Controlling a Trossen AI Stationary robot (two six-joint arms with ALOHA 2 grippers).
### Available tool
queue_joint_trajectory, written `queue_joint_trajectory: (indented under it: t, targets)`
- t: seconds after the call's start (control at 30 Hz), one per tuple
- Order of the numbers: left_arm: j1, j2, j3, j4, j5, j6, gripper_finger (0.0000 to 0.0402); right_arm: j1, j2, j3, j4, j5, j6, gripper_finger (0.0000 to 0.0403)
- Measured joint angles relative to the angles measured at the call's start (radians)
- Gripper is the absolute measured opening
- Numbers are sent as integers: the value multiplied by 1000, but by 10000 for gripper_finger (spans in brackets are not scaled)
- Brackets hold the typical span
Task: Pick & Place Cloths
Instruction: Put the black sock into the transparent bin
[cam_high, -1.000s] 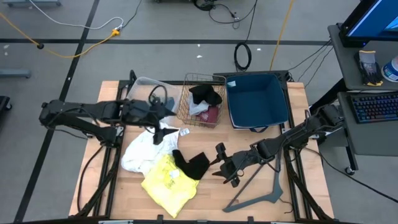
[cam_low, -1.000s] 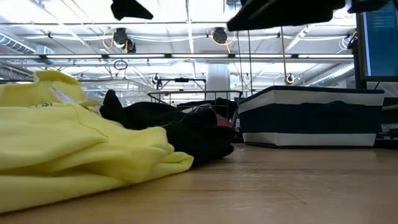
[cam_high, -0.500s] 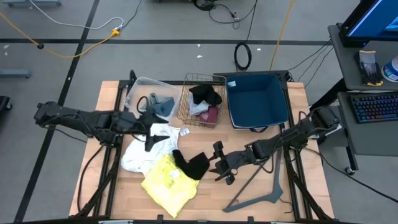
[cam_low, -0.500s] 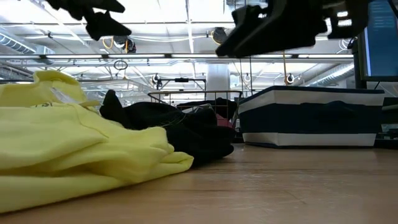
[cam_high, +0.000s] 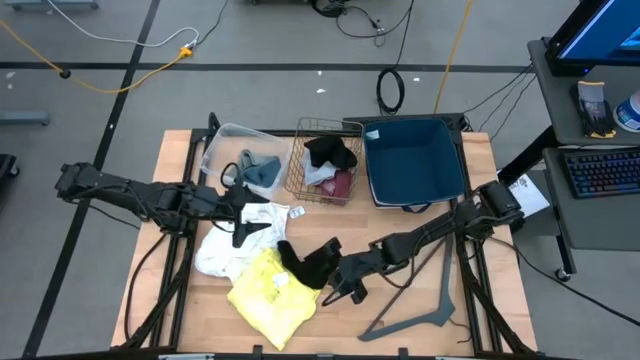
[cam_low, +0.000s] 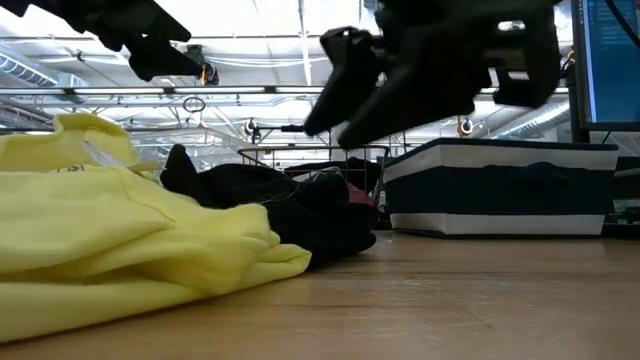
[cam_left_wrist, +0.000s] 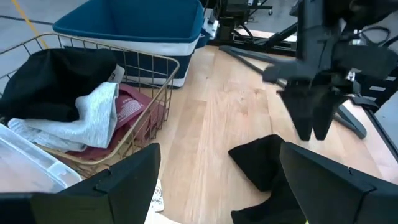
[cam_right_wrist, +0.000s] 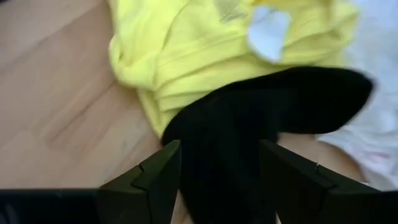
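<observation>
A black cloth (cam_high: 305, 265) (cam_right_wrist: 249, 118) lies on the table, partly over the yellow cloth (cam_high: 268, 292) and beside the white cloth (cam_high: 225, 245). My right gripper (cam_high: 335, 272) (cam_right_wrist: 219, 149) hovers open just above the black cloth's right end, a finger on either side. My left gripper (cam_high: 243, 222) (cam_left_wrist: 219, 149) is open and empty above the white cloth. A teal-blue cloth (cam_high: 262, 172) lies in the clear plastic bin (cam_high: 225, 135). A second black cloth, a grey one and a maroon one (cam_left_wrist: 127, 106) sit in the wire basket (cam_high: 300, 165).
A blue bin (cam_high: 375, 180) stands at the far right beside the wire basket. A grey hanger (cam_high: 420, 315) lies on the table near the right arm's elbow. Bare wood shows along the near right of the table (cam_high: 470, 320).
My right gripper has moved toward the table's left and down, ending over the black cloth. My left gripper has drawn back from the clear bin toward the near edge, ending over the white cloth; the teal-blue cloth now lies uncovered in the bin.
</observation>
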Motion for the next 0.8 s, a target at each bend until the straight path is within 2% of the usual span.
queue_joint_trajectory:
  t: [0.6,0.7,0.8]
  targets:
    - [0,3,0,17,0,23,335,-94,159,49,-30,-27,40,207]
    - [0,3,0,17,0,22,335,-99,164,49,-63,-79,42,197]
    - [0,3,0,17,0,22,335,-102,162,49,-87,-82,42,172]
